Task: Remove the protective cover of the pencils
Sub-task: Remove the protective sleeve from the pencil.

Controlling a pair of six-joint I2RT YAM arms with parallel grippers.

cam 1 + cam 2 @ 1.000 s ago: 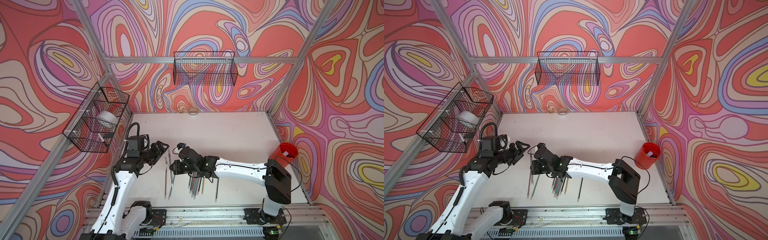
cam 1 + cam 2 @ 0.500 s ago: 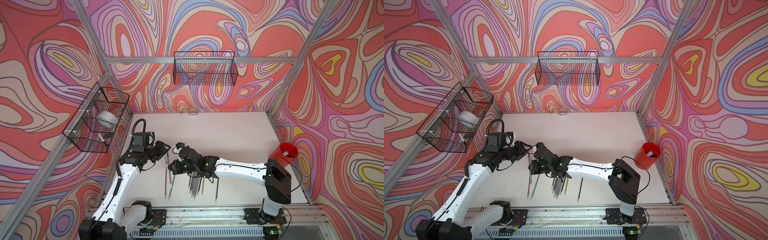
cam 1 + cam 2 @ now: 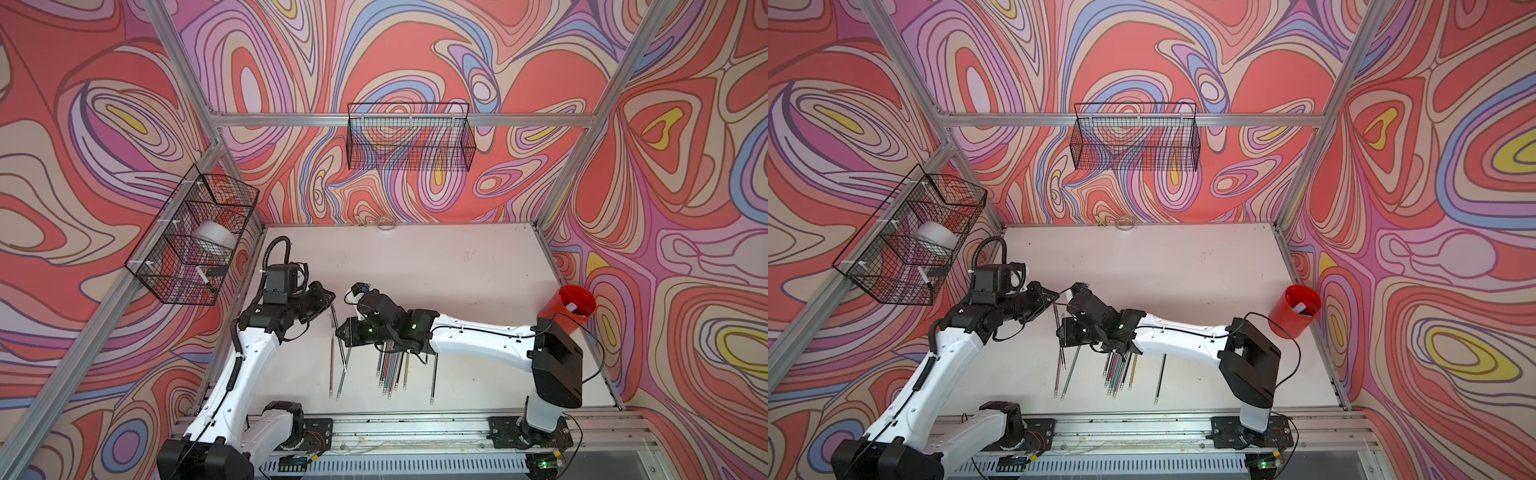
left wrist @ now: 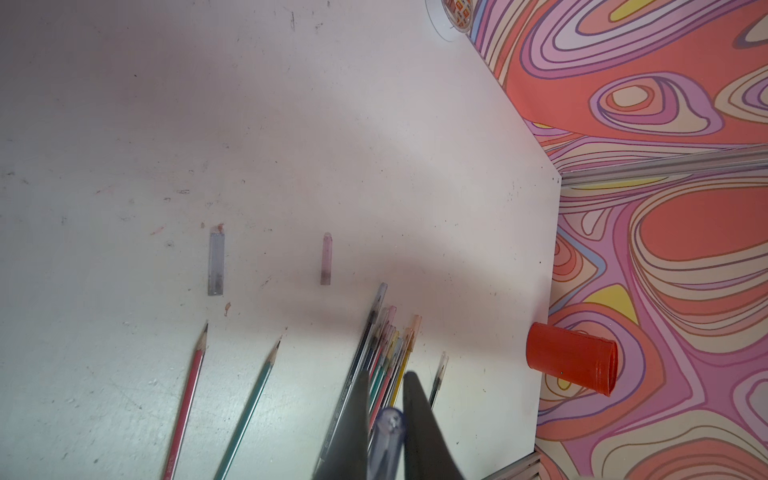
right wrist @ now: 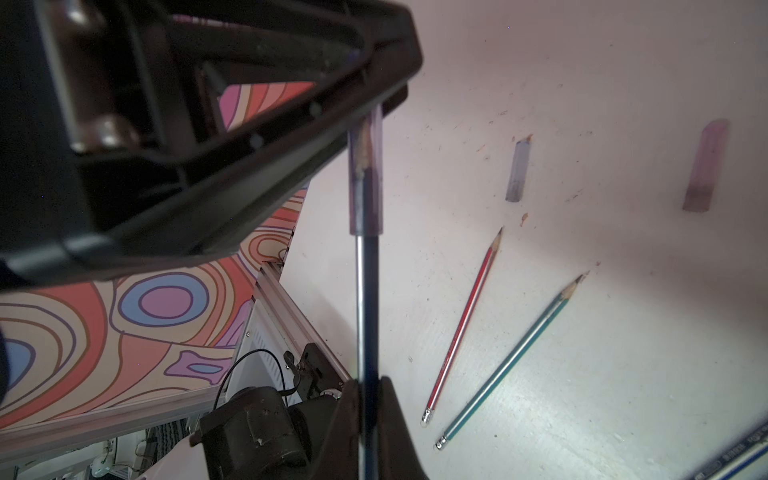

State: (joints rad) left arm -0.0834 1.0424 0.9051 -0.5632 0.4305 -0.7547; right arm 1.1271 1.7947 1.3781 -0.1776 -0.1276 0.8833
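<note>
Toward the left side of the table [image 3: 457, 270], my left end effector [image 3: 331, 296] is clamped tight on the bluish protective cover [image 5: 365, 178] at the tip end of a dark pencil [image 5: 368, 303]. Just to its right, my right end effector [image 3: 340, 332] is closed around that same pencil's barrel. Further right, most of the other pencils [image 3: 390, 369] lie bunched near the table's front edge, caps on.

This is a robotics lab test cell, not a lived-in room. A frame of aluminium extrusion [image 3: 332, 119] boxes in a scuffed white surface [image 3: 457, 270]. The wall panels [image 3: 415, 62] are printed with swirling red, lilac and blue. A white-and-black left arm [image 3: 245, 357] and right arm [image 3: 478, 338] are bolted to a slotted front rail [image 3: 415, 426], with their cables exposed. A back wire basket [image 3: 409, 141] and a side wire basket [image 3: 187, 245] hang from the frame.
</note>
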